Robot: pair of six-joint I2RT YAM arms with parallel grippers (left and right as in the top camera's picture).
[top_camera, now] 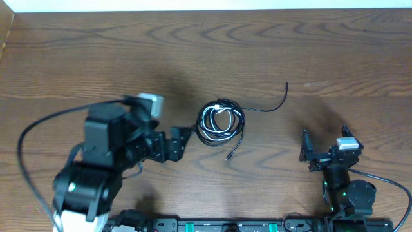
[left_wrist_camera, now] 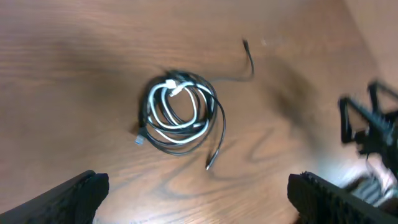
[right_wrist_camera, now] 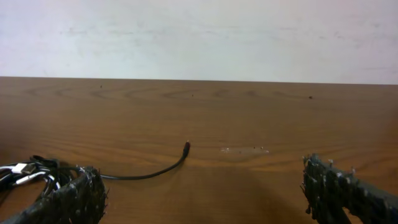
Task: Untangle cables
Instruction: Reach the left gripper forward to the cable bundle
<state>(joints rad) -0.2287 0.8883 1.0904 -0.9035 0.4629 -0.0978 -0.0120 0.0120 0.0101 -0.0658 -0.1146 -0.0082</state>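
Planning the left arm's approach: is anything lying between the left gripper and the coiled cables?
Nothing: only bare table separates the left gripper from the cables, clearest in the overhead view.

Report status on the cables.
Left claw open, right claw open, both empty. Cables in one tangled coil, untouched. Nothing in the way.
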